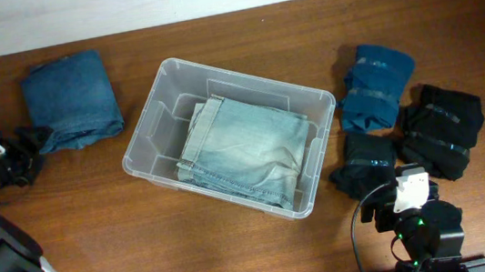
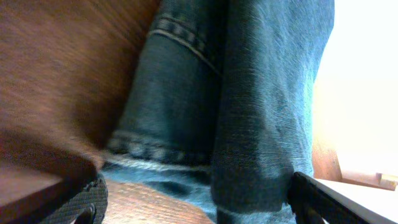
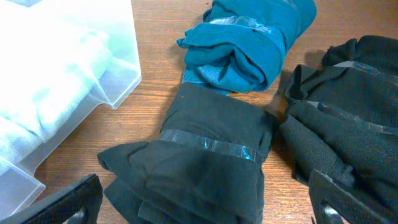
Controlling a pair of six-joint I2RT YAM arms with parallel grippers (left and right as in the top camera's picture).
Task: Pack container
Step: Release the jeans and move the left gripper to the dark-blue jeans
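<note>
- Risk, left side: the folded dark jeans (image 2: 249,106) are a soft, layered stack. In my judgement, a pinch that takes only the upper layers would let the stack fall open on the lift and trail over the surface (image 1: 238,255).
- Risk, right side: the black taped bundle (image 3: 205,155) touches the teal bundle (image 3: 249,43) and lies just beside a second black bundle (image 3: 348,106). A closing hand could catch the neighbour's cloth and drag it along.
- Risk at the box: the container (image 1: 144,138) sits mid-surface, between the dark jeans on my left and the bundles on my right. Pale folded jeans (image 1: 244,149) already cover most of its floor, so anything added must go on top. A low or off-centre drop could strike the rim and shove the light box, or leave cloth hanging over the edge.
- Left hand (image 2: 196,208): spread wide and holding nothing. The dark jeans fill the view between and ahead of the fingers (image 2: 87,202). I cannot tell whether the fingers touch the cloth.
- Right hand (image 3: 214,199): spread wide and empty, poised over the black taped bundle, with one finger showing at each lower corner of the wrist view. No contact is confirmed.
</note>
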